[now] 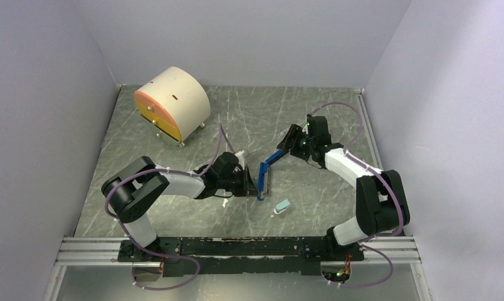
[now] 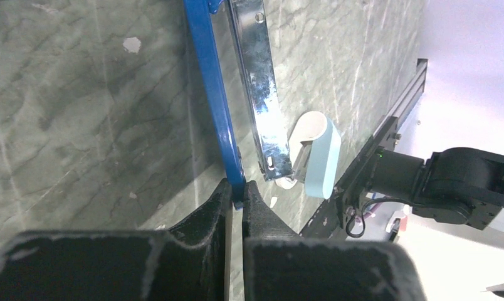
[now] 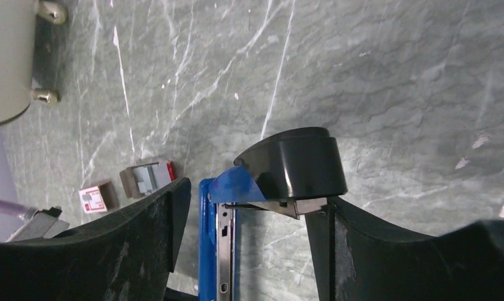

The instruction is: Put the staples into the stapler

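Observation:
The stapler [image 1: 269, 164] is a long slim blue one, hinged open on the table's middle, its chrome magazine [image 2: 259, 94] bare beside the blue arm [image 2: 209, 94]. My left gripper [image 2: 237, 188] is shut on the blue arm's near end. At the far end my right gripper [image 3: 249, 207] is open and straddles the raised arm's free end. The black cap [image 3: 296, 163] lies against its right finger [image 3: 328, 251]. A gap separates the blue body [image 3: 207, 244] from the left finger [image 3: 168, 219]. The staples [image 3: 144, 178], a dark-grey block, rest in a small tray on the table beyond.
A little red-and-white box [image 3: 94, 199] lies beside the staples. A light-blue and white oblong piece [image 1: 282, 205] sits near the stapler's front end. A rounded cream box with an orange front [image 1: 172, 103] stands at the back left. Walls close three sides; a rail [image 1: 237, 248] runs along the near edge.

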`<state>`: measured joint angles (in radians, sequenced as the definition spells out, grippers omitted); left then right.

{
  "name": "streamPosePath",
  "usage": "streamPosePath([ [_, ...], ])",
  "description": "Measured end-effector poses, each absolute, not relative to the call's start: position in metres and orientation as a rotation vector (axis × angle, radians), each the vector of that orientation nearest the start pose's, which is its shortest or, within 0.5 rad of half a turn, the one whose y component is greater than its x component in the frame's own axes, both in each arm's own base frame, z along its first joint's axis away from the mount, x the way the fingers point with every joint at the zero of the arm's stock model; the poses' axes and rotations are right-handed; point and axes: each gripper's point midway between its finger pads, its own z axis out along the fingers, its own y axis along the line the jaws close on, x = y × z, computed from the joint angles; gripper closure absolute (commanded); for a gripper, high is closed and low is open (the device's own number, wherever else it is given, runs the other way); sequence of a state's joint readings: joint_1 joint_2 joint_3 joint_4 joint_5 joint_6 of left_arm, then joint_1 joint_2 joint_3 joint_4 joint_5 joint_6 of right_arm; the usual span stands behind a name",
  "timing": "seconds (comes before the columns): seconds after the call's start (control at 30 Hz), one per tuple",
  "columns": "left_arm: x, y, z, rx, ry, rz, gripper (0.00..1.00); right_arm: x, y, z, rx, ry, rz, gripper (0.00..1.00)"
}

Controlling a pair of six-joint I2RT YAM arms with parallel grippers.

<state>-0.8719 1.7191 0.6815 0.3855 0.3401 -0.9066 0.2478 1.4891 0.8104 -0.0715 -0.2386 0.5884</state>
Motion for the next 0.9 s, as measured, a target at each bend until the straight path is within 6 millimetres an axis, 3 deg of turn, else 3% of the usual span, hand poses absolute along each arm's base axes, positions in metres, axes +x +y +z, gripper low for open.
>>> streamPosePath([
  [0.3, 0.191, -0.361, 0.035, 0.096, 2.532, -1.315, 0.95, 0.343, 0.163, 0.071, 0.251, 2.389, 0.750, 0.35],
  [0.53, 0.194, -0.354, 0.032, 0.058, 2.540, -1.319, 0.76, 0.356, 0.167, 0.077, 0.208, 2.403, 0.682, 0.35],
  [0.7, 0.194, -0.346, 0.022, 0.024, 2.584, -1.250, 0.74, 0.367, 0.175, 0.090, 0.177, 2.384, 0.642, 0.36],
  [0.9, 0.198, -0.335, 0.017, -0.031, 2.610, -1.152, 0.71, 0.364, 0.187, 0.086, 0.145, 2.414, 0.578, 0.37],
])
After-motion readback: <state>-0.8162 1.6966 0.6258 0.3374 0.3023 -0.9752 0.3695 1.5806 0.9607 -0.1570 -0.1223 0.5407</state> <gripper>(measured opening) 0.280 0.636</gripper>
